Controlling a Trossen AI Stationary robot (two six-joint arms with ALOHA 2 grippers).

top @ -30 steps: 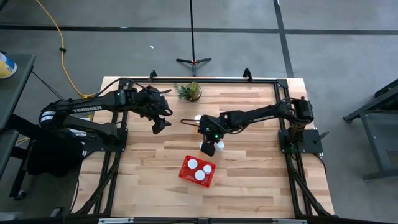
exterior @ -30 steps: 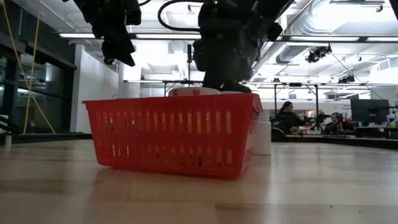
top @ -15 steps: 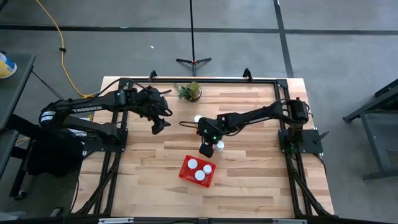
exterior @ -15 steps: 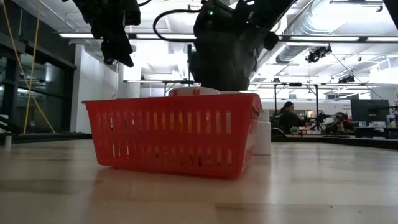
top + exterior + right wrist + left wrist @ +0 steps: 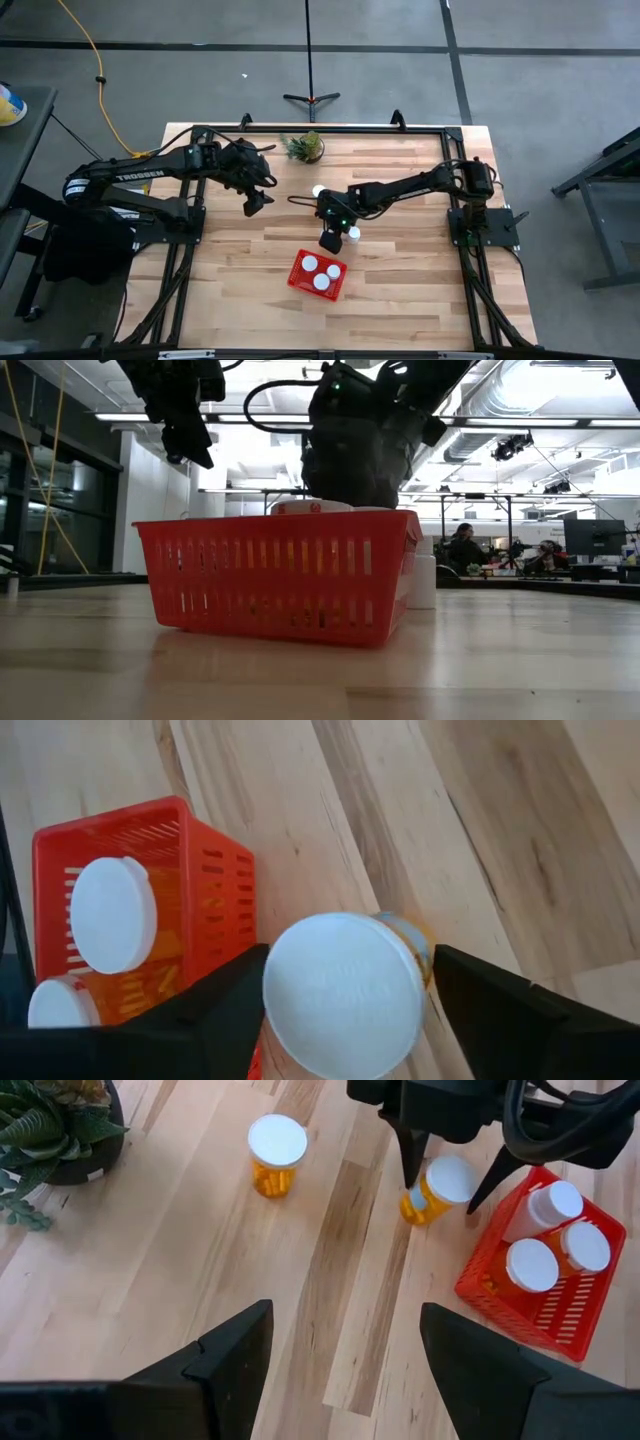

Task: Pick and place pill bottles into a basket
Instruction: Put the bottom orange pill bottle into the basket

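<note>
The red basket (image 5: 299, 279) lies at the table's middle near side and holds three pill bottles (image 5: 531, 1265), white caps up. A fourth bottle (image 5: 353, 233) stands on the table just beyond the basket. My right gripper (image 5: 330, 242) is open, with one finger on each side of this bottle (image 5: 345, 995). One finger (image 5: 412, 1192) is close against its side; I cannot tell whether it touches. A fifth bottle (image 5: 318, 190) stands farther back and also shows in the left wrist view (image 5: 277, 1150). My left gripper (image 5: 255, 207) hangs open and empty above the table's left half.
A small green potted plant (image 5: 303, 147) stands at the far edge and also shows in the left wrist view (image 5: 50, 1130). A black frame rail (image 5: 330, 128) runs round the table. Bare wood lies near my left gripper and at the near right. People sit in the room beyond (image 5: 462, 548).
My right gripper has moved a little down toward the table, staying over the standing bottle. The bottles and the basket have not moved.
</note>
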